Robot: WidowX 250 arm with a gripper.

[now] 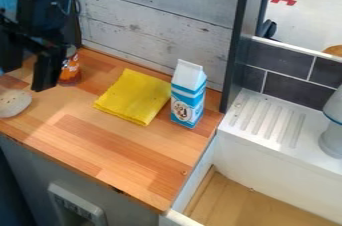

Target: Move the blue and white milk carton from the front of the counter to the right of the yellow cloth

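A: State of the gripper (pixel 28 67)?
B: Unclenched. Its two fingers (pixel 47 72) stand apart, pointing down over the wooden counter (pixel 133 150), at the upper left of the view.

A: Nearest item?
B: An orange container (pixel 70 70), upright, just beside the gripper on its right in the view and partly hidden behind it. Whether the two touch cannot be determined.

A: Below the gripper?
B: A pale, rounded object (pixel 13 103) with small dark marks on top, lying near the counter's edge and cut off by the view's border.

A: Farther right of the gripper?
B: Past the container, a yellow cloth (pixel 135 96), laid flat. Beyond that, a blue and white carton (pixel 188 97), upright, close to the cloth's right side.

A: Behind the gripper and well to its right?
B: Behind, a whitewashed plank wall (pixel 153 15). Well to the right, past a dark upright post (pixel 239 35), a white ridged ledge (pixel 267 120) bearing a pale grey object (pixel 332 130), partly in view.
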